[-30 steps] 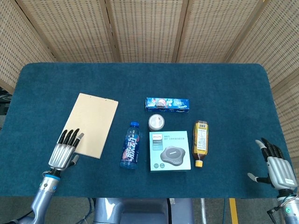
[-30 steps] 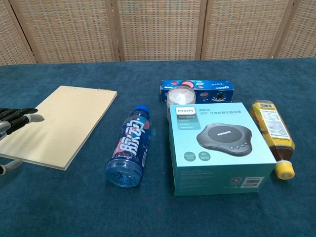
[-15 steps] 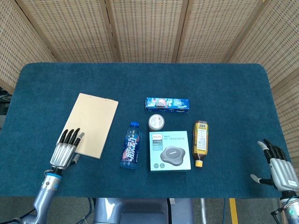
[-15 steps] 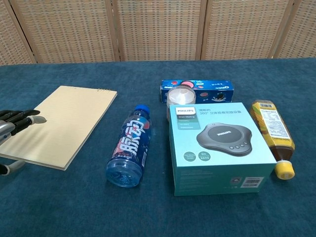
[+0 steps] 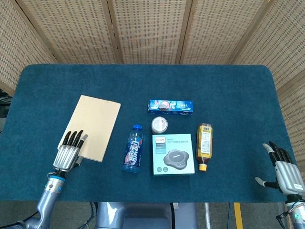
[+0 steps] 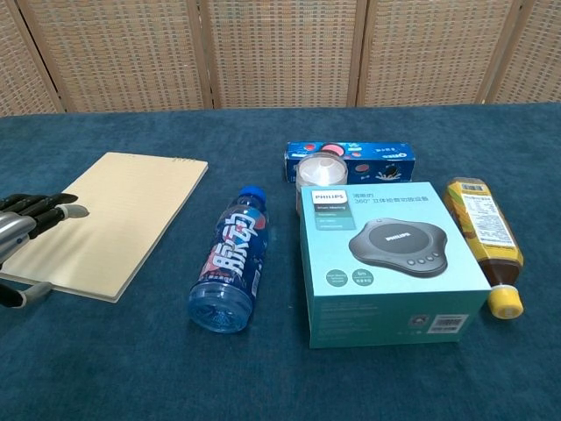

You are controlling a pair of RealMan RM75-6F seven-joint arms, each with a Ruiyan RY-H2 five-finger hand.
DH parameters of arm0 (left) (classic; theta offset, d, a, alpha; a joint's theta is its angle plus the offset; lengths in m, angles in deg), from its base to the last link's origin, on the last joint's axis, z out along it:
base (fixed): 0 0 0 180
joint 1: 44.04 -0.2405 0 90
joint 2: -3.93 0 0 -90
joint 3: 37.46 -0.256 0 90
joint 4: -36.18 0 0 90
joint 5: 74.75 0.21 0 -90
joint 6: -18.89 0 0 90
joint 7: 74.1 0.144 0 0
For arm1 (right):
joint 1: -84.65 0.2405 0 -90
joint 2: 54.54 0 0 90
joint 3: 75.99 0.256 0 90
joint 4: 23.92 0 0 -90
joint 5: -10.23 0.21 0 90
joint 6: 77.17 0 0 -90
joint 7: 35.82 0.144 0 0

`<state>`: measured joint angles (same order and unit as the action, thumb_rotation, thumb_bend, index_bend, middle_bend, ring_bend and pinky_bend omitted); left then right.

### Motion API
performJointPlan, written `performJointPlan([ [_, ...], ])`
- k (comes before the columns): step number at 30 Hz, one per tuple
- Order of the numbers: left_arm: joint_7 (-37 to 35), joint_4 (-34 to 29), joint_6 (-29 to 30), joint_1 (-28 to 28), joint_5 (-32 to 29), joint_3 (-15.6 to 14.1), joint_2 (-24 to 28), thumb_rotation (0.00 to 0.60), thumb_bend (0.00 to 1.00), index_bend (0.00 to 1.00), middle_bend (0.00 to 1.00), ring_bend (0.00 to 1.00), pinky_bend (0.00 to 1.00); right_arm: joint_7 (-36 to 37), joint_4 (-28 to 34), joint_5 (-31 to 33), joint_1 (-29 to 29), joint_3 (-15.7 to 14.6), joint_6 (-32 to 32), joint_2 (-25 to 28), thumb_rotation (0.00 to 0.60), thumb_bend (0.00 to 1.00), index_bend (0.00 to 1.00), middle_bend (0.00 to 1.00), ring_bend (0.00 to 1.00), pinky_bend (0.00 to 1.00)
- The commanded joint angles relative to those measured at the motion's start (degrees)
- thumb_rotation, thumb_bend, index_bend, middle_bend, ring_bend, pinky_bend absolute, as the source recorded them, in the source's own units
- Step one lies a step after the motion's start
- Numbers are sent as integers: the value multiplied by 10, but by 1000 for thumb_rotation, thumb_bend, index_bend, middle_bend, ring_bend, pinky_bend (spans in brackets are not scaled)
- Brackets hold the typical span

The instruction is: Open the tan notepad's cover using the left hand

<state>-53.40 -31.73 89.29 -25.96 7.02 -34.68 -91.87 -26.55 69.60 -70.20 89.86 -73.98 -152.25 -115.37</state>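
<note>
Fingers (image 5: pixel 72 139) of the left hand (image 5: pixel 68 152) lie straight and slightly apart over the near left corner of the tan notepad (image 5: pixel 95 127), thumb tucked beside its near edge (whether under the cover, I cannot tell). Against a second ago the hand has drifted a little right and farther away; the notepad's cover is still flat and closed. It lies left on the blue table (image 5: pixel 143 81), with a blue bottle (image 5: pixel 133 148) just right of it and a teal box (image 5: pixel 173 154) beyond. At the near right edge the right hand (image 5: pixel 282 169) has barely moved, fingers spread, holding nothing.
</note>
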Motion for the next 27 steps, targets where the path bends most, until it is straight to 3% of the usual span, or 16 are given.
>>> performJointPlan([
  [1, 1, 1, -1, 1, -1, 0, -1, 600, 345, 0, 0, 0, 0, 0, 1, 0, 0, 0, 0, 0, 600, 53, 32, 0, 0, 0],
  [27, 7, 18, -3, 9, -18, 8, -15, 600, 360, 0, 0, 0, 0, -3, 4, 1, 0, 2, -1, -1, 600, 53, 32, 0, 0, 0],
])
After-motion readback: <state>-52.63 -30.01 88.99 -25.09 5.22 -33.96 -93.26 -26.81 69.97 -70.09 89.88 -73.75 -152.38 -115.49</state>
